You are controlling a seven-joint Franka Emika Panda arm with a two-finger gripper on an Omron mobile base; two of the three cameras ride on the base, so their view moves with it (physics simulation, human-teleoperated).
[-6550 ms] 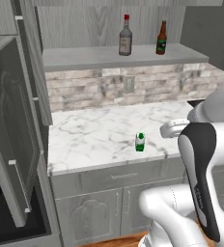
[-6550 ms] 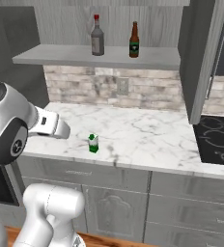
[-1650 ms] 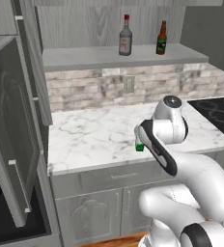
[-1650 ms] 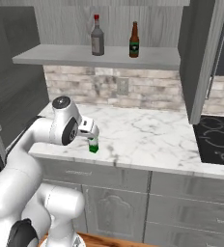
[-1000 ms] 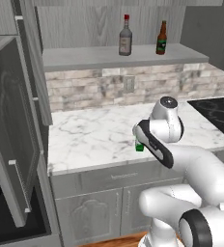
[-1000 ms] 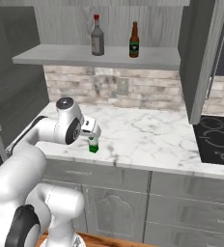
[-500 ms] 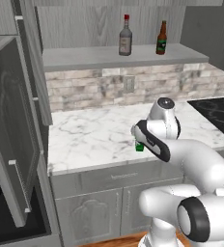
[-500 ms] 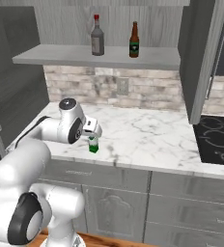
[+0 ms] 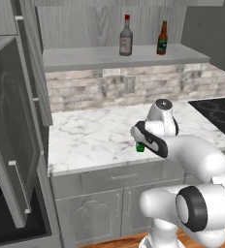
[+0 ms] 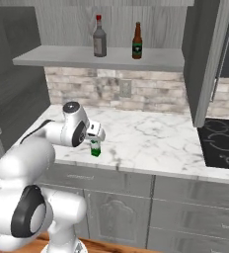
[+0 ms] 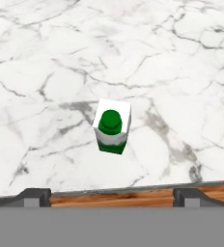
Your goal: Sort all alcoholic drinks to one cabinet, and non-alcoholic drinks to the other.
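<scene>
My claw (image 11: 112, 195) spread wide above green carton (image 11: 112, 128) upright on marble surface (image 11: 46, 58); right base view adds both bottles (image 10: 99, 36) on shelf (image 10: 57, 58).

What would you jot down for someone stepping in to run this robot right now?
Gripper: open, holding nothing, poised above the green and white carton.
Carton: upright on the marble counter, near its front edge.
Done: clear bottle and brown bottle stand on the wide cabinet shelf.
Left: grasp the carton and put it in the other cabinet, away from the bottles.
</scene>
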